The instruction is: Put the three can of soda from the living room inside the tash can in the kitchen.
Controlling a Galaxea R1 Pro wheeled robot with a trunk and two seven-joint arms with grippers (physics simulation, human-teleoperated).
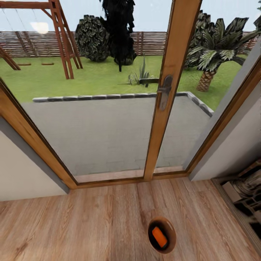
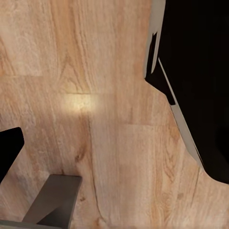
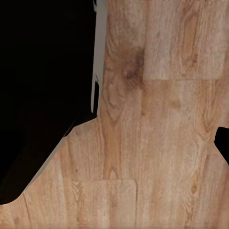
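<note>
The tash can (image 1: 172, 227) stands on the wood floor near the bottom of the head view, seen from above, with its brown inside showing. An orange can of soda (image 1: 159, 237) lies inside it. In the left wrist view my left gripper (image 2: 114, 157) hangs over bare floor, one dark fingertip (image 2: 8, 151) at the picture's edge and nothing between the fingers. My right gripper (image 3: 114, 143) is likewise over bare planks, with a dark fingertip (image 3: 222, 144) at the edge and nothing held. Both look open.
Wood-framed glass doors (image 1: 165, 90) stand straight ahead, with a terrace and a lawn beyond. Pale walls flank the doors. A low shelf with stacked items (image 1: 244, 195) sits at the right. My dark body (image 2: 200, 81) shows in both wrist views.
</note>
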